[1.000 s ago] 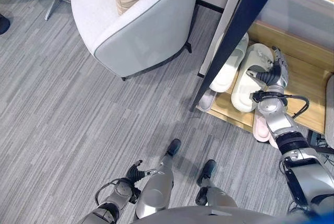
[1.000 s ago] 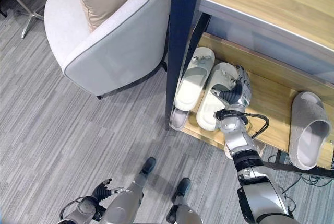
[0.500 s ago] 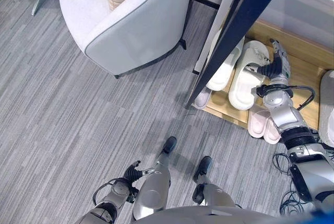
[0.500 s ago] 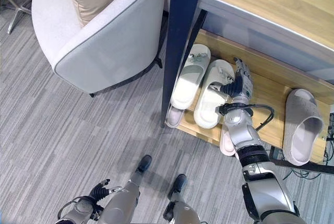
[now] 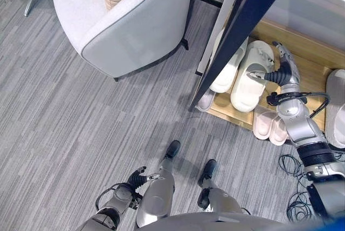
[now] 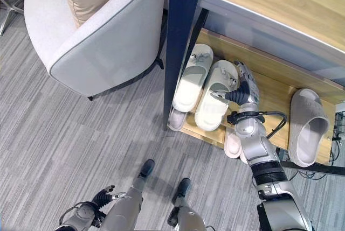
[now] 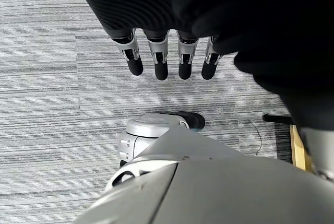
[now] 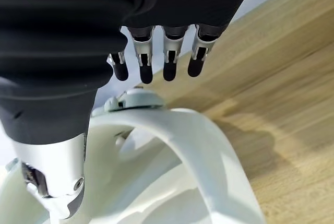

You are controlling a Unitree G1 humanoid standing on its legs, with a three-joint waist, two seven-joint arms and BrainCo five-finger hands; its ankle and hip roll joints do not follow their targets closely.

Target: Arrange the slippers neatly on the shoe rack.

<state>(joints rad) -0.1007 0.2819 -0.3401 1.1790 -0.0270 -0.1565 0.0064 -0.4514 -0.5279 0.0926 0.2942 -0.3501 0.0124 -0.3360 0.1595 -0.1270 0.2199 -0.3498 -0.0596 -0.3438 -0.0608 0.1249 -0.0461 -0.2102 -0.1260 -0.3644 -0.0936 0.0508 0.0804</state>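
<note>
Nearest to me, low on the left, the left hand (image 7: pixel 167 57) hangs idle over the grey floor (image 5: pixel 64 123), fingers straight and holding nothing. A step farther, on the right, a pink pair of slippers (image 5: pixel 270 127) lies on the bottom shelf of the shoe rack (image 6: pixel 280 88); to my eye these are already put away. On the rack's low wooden shelf above two white slippers (image 6: pixel 207 88) lie side by side at the left end, and a grey slipper (image 6: pixel 305 126) sits well apart at the right end. The right hand (image 6: pixel 243 86) is over the right-hand white slipper, fingers straight and released, thumb by the strap, grasping nothing. I'd judge the white pair done or nearly so; the grey slipper is left.
</note>
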